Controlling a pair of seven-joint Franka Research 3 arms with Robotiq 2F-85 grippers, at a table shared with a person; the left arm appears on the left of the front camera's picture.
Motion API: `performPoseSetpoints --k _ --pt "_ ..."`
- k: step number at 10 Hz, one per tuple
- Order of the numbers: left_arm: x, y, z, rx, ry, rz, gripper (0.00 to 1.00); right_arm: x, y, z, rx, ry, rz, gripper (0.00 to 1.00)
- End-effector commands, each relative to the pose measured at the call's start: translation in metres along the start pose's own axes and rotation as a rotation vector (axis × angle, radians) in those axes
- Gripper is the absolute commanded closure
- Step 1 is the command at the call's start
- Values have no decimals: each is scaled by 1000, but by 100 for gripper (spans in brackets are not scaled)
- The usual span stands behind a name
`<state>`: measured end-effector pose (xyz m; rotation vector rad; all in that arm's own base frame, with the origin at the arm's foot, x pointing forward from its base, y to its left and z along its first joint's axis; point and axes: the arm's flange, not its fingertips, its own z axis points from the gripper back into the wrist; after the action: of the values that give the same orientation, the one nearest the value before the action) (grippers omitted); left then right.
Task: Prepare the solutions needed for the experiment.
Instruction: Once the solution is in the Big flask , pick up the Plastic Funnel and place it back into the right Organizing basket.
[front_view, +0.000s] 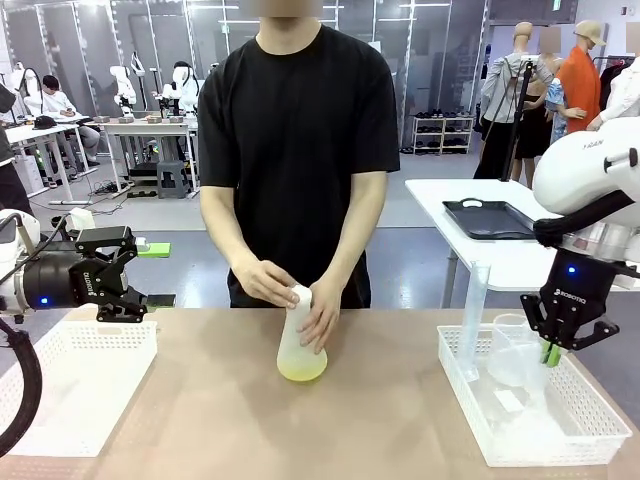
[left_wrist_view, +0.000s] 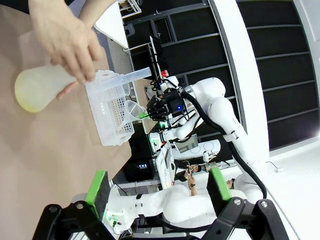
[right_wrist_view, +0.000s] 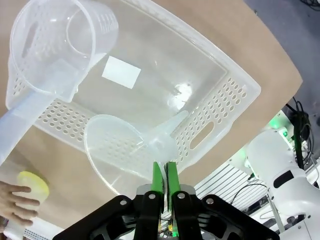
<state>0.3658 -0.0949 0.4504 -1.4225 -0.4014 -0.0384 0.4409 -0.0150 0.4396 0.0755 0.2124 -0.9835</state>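
The table top (front_view: 220, 420) is a plain tan sheet, bare in the middle; a white perforated tray (front_view: 60, 385) lies flat on it at the robot's left, and a deeper white basket (front_view: 462, 395) sits at the right. A person in a black T-shirt stands at the far edge; beyond are grey floor, glass partitions, work tables with seated people at the far left, and a white side table (front_view: 440, 195) carrying a black tray (front_view: 488, 220).

The solution (front_view: 302, 370), a little pale yellow-green liquid, tints the bottom of a translucent flask (front_view: 300, 340); the flask stands on the table near the middle, just in front of the person, with one hand (front_view: 265, 282) at its neck and the other hand (front_view: 322, 318) lower on its side.

In the basket a tall measuring cylinder (front_view: 474, 310) leans against the far-left corner; a clear beaker (right_wrist_view: 50, 47) stands beside it; a white slip (right_wrist_view: 121, 72) lies on the floor of the basket.

The right gripper (right_wrist_view: 165, 172) hangs over the basket; its green pads (right_wrist_view: 157, 177) are pressed close together on the tip of a clear funnel (right_wrist_view: 117, 150), the bowl hanging above the basket's rim. The left gripper (front_view: 150, 273) hovers above the far edge of the tray with its fingers spread wide, grasping nothing; from its wrist the pads (left_wrist_view: 97, 192) stand well apart.
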Motion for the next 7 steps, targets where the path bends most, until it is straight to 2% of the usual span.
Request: performPoseSetpoints --k 1,3,7 --pt "0 -3 -2 -20 -8 14 0 -2 12 4 11 -27 -42 77" --pt "0 -3 -2 -20 -8 14 0 -3 13 3 13 -43 -39 65" --pt "0 -3 -2 -20 -8 14 0 -1 6 2 12 -11 0 65"
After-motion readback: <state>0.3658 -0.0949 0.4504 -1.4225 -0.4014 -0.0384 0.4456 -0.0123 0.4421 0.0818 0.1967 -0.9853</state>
